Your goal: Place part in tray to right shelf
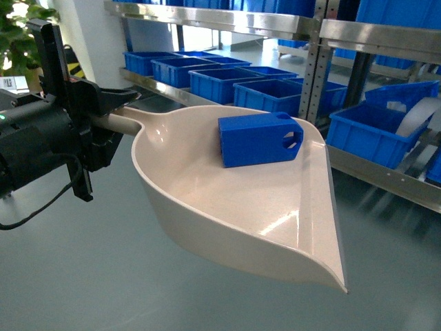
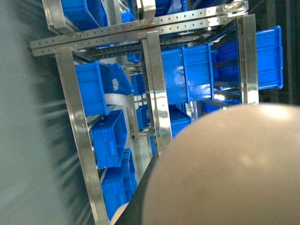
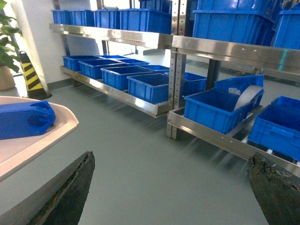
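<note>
The beige tray hangs in the air above the floor, lip pointing right toward the racks. My left gripper is shut on its long handle at the left of the head view. The blue part lies inside the tray near its far wall, holed tab pointing right. The left wrist view shows mostly racks and blue crates, with the tray's underside at the lower right. In the right wrist view my right gripper is open and empty over bare floor, with the tray's lip and the part at its left. The right shelf stands behind the tray.
Stainless racks hold several blue crates along the low shelf, with more on the rail ahead of the right gripper. An upper steel shelf runs above them. A plant and striped post stand far left. Grey floor lies below the tray.
</note>
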Robot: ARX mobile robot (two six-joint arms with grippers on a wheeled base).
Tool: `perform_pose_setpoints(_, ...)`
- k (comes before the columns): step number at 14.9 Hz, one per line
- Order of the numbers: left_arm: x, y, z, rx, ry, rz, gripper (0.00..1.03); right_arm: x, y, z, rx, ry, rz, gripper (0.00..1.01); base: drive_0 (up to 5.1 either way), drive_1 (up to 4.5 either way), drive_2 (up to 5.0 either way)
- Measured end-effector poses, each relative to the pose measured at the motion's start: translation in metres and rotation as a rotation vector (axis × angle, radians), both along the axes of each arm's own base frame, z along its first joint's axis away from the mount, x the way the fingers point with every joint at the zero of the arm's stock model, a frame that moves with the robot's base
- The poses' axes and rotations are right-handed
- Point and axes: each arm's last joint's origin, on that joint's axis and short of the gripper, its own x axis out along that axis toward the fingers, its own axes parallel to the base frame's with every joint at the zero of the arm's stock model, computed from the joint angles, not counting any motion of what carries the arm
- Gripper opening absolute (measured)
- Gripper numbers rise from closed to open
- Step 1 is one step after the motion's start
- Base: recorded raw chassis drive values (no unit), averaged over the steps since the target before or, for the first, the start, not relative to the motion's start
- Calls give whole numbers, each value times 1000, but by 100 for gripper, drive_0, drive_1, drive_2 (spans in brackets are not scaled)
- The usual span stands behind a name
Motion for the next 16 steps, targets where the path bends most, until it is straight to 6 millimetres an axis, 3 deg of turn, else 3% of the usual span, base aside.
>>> perform_pose_setpoints(16, 0, 1, 0, 0, 0, 3, 13, 0, 0, 0, 0, 0, 0, 98, -162, -162, -162)
